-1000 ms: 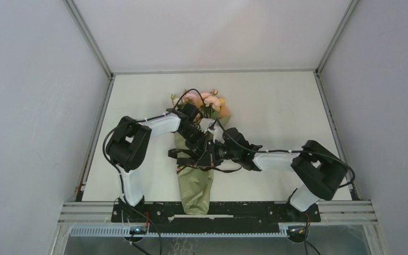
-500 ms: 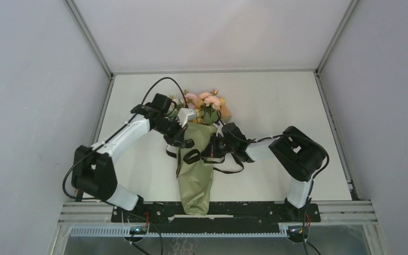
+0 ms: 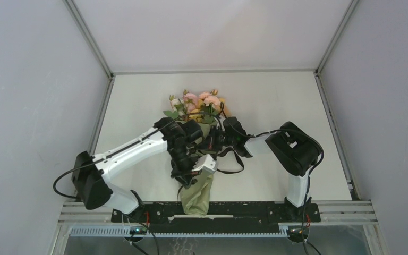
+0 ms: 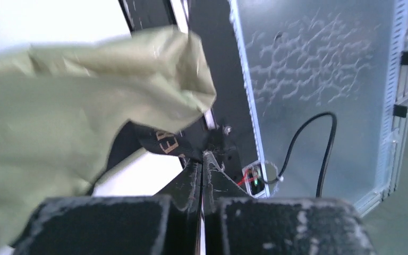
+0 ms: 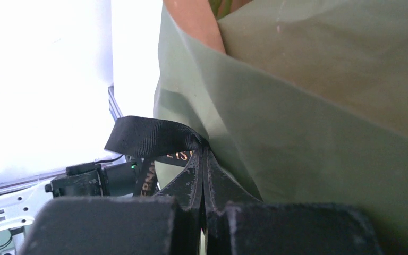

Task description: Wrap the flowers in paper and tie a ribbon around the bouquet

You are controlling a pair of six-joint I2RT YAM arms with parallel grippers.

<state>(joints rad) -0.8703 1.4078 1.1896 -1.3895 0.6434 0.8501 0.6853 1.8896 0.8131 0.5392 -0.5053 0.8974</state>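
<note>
With the flowers wrapped in paper, your left tool and right tool each clench the ribbon, knot apparently not yet tied.

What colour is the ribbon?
The ribbon is black with pale gold lettering, clearest in the right wrist view.

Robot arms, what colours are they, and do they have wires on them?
The left arm and right arm are both smooth white tubes joined by chunky, rounded black joints. Thin black cables loop along them. The left gripper and right gripper each have two flat black fingers, scuffed with whitish marks near their bases.
</note>
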